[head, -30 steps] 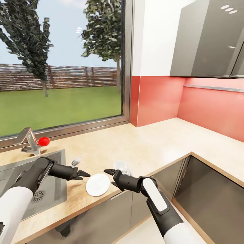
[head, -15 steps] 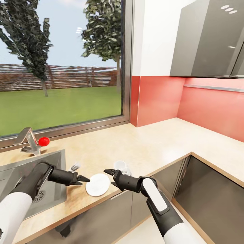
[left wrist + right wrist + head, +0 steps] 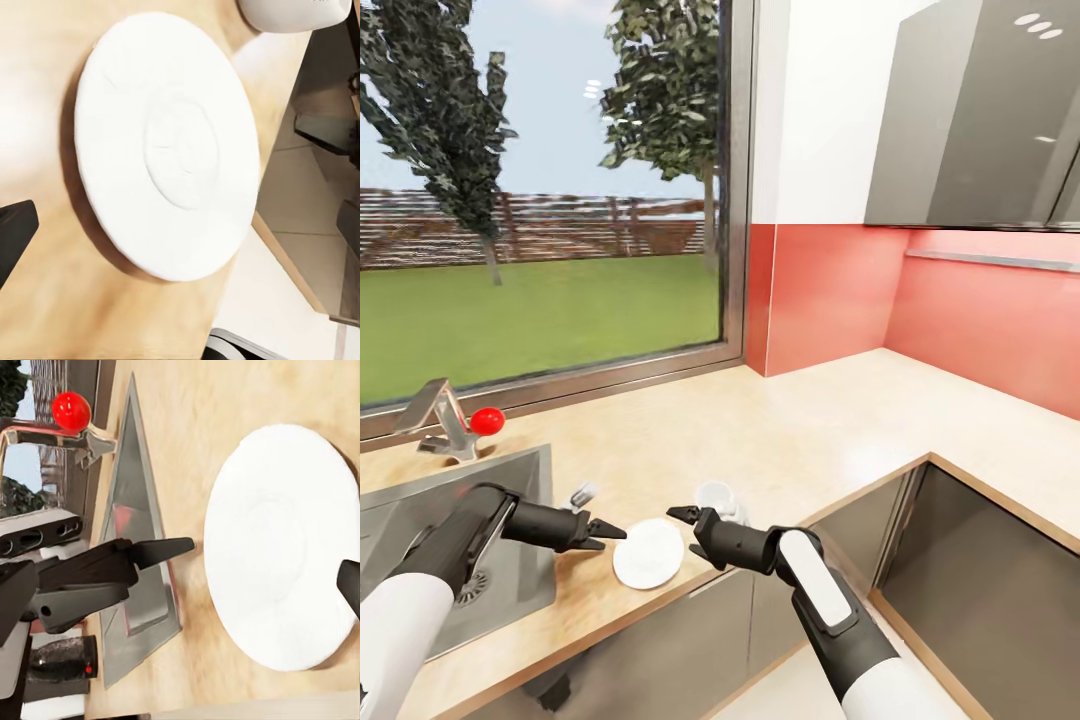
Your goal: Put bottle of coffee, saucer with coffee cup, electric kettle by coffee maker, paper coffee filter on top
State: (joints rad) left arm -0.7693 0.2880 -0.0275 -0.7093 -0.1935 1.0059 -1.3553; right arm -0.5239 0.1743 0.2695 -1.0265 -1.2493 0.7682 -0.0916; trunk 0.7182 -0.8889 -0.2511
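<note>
1. White saucer (image 3: 648,552) lying flat on the wooden countertop (image 3: 780,440), close to its front edge, between the two grippers and just right of the sink (image 3: 420,520).
2. Same saucer seen from above in the left wrist view (image 3: 169,142) and in the right wrist view (image 3: 281,544); shallow round well visible at its middle.
3. White coffee cup (image 3: 718,496) standing on the countertop just beside the saucer, behind the right arm; partly hidden by that arm. Bottom of the cup also glimpsed at the edge of the left wrist view (image 3: 296,13).
4. Left gripper (image 3: 610,532) at the saucer's left rim, dark fingers pointing toward it; looks narrow and pointed, holding nothing. Touching the rim or just short of it: cannot tell. Seen again in the right wrist view (image 3: 187,544) with its tip near the saucer's edge, a small gap showing.
5. Right gripper (image 3: 678,514) at the saucer's right side, just above the rim, empty; spread of its fingers cannot be told.
6. Faucet (image 3: 445,418) with a red knob (image 3: 487,420) behind the sink, under the window (image 3: 540,200).
7. Red wall panel (image 3: 830,300) and grey upper cabinets (image 3: 980,110) at the right corner.
</note>
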